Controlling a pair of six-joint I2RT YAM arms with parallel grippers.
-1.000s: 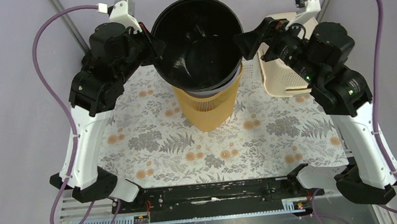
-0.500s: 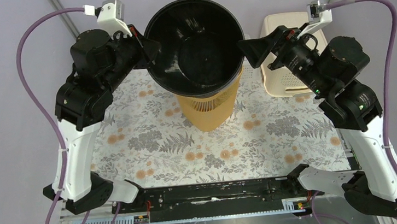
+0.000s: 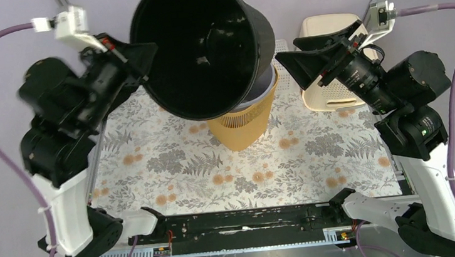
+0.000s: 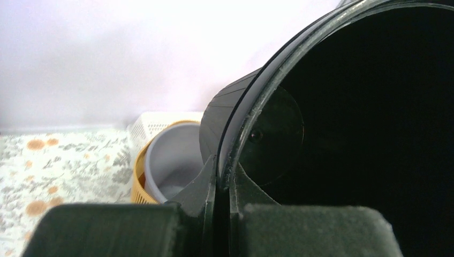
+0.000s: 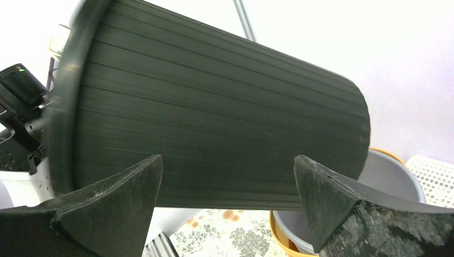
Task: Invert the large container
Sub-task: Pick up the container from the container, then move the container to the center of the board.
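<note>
Large black ribbed plastic bin held tilted above orange perforated basket, mouth tipped toward 9 o'clock. Left gripper clamped on its rim. Right gripper at 3 o'clock, spread wide, empty.

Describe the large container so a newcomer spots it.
On the floral mat, far side, stands an orange basket. Tilted in the air above it is the black ribbed bucket, rim pinched by the left gripper. Only it is black and lifted.
</note>
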